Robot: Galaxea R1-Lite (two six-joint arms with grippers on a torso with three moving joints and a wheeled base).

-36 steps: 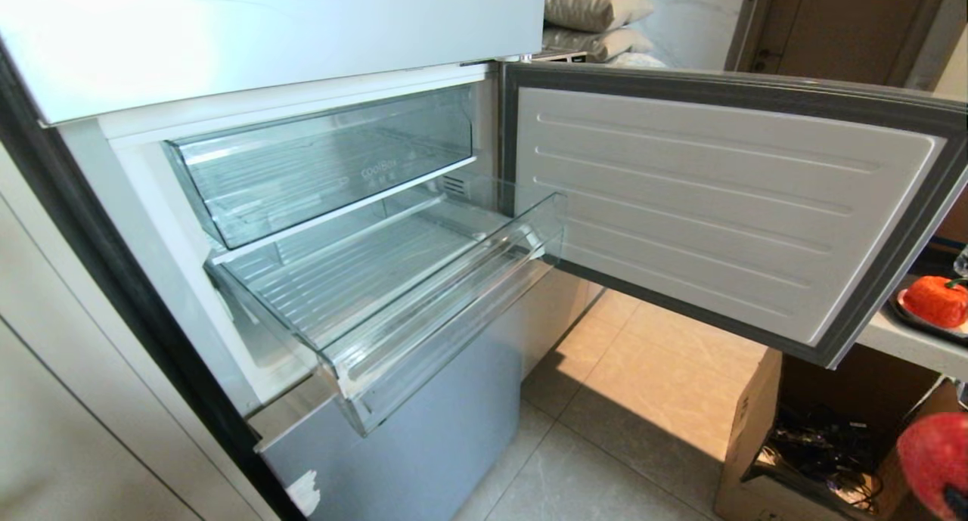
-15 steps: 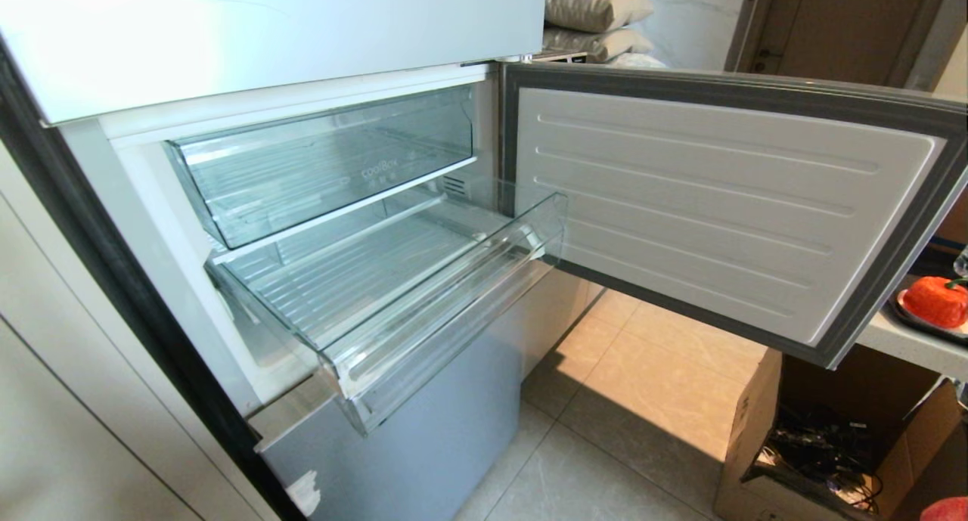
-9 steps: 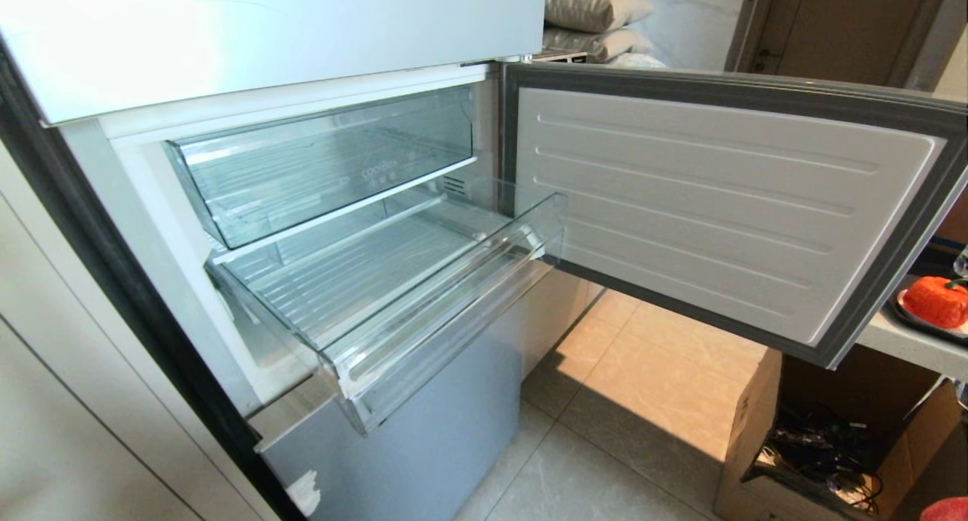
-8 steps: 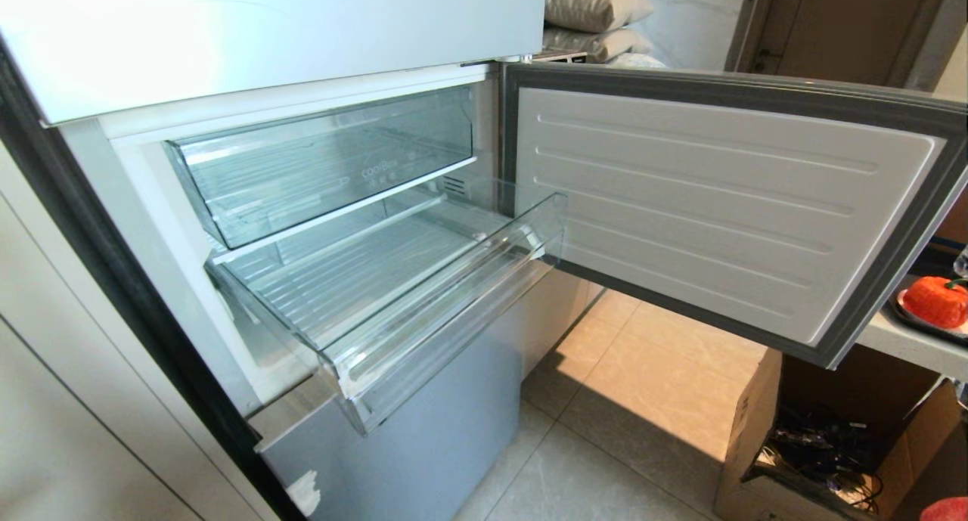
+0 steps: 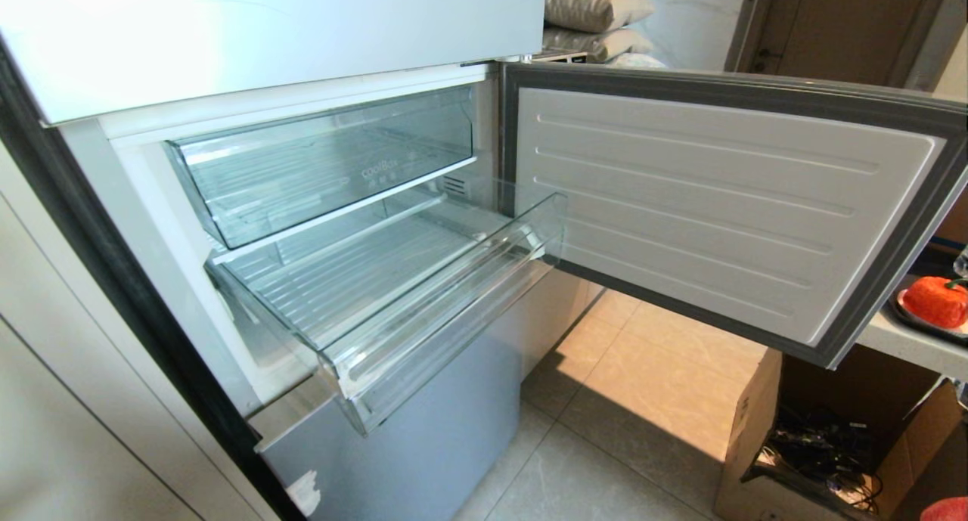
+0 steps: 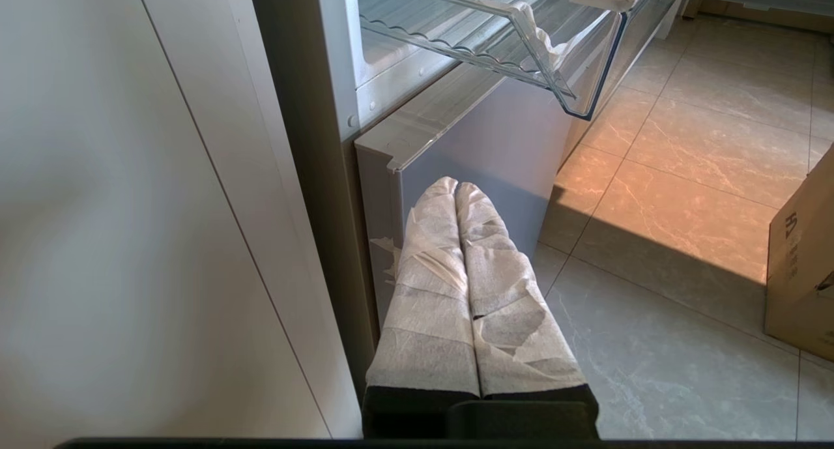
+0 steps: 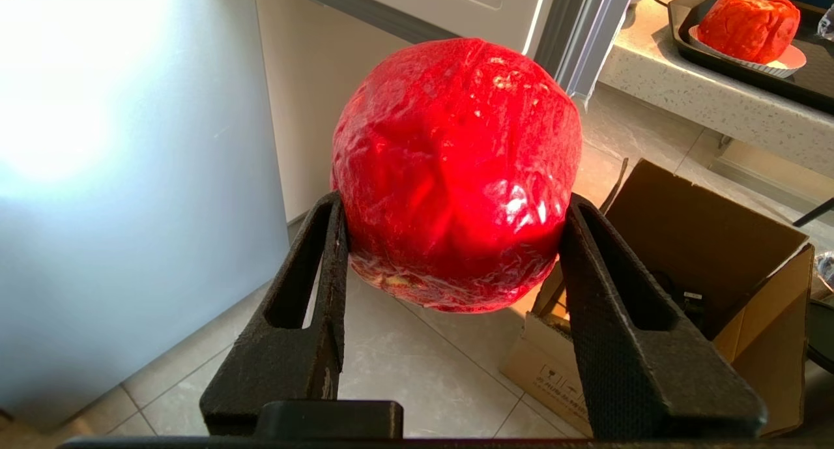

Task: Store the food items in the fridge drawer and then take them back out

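- The red food item (image 7: pixel 456 169) sits pinched between the two black fingers (image 7: pixel 313 286) of the right hand (image 7: pixel 449 253), held in the air over the floor tiles, with a cardboard box (image 7: pixel 704 240) below it at about 4 o'clock in the right wrist view.
- In the head view only a sliver of that red food item (image 5: pixel 947 510) shows, at the 5 o'clock corner. A couple of seconds ago far more of it stood in that corner; it has sunk almost out of sight and has sat there unchanged for the last second.
- The second food item (image 5: pixel 936 300), orange-red with a green stem, rests on a white plate (image 7: pixel 791 59) in a dark tray (image 7: pixel 690 19) on the counter (image 5: pixel 907 343), at 3 o'clock in the head view.
- The fridge drawer (image 5: pixel 423 332) is pulled out, and nothing lies on its ribbed floor. The taller clear bin (image 5: pixel 325 165) above it holds nothing either.
- The fridge door (image 5: pixel 718 203) stands swung open between drawer and counter.
- The left hand (image 6: pixel 456 195) hangs low by the fridge's lower panel (image 6: pixel 469 136), its padded fingers pressed together on nothing.
- My reading: with both pieces out of the drawer and one in hand, this is a pause; whether storing or retrieval, I cannot tell.
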